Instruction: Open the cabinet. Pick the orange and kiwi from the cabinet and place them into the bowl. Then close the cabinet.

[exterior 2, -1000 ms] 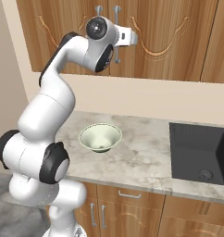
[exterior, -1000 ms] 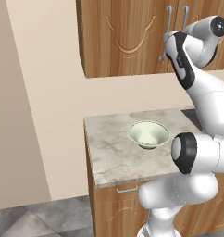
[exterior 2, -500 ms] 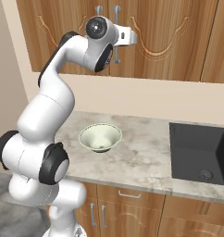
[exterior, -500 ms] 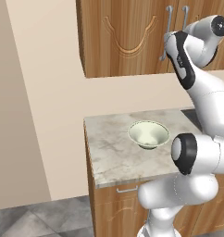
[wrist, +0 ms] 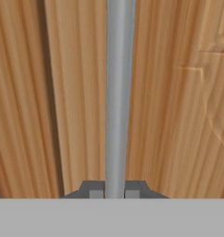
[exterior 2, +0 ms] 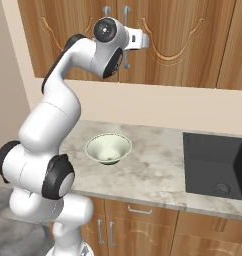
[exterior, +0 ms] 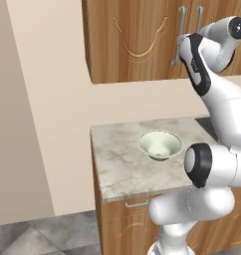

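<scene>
Opening step, at the very start: doors of the large brown wood-grain wall cabinet shut flush, nothing yet swung out. White arm's two-finger gripper raised to the long vertical silver bar handle, dark fingertips pressed close on either side of the bar, seemingly clamped on it with hardly any gap. Which of the paired handles, hard to say from the hand view; from the right base view, apparently the right one of the pair. Next, probably: a pull back along the door's arc, wrist turning with the hinge, grip kept firm so the smooth bar does not slip. Orange and kiwi presumably behind the closed doors. Wide pale greenish-white bowl waiting on the marbled grey countertop, below the cabinet.
</scene>
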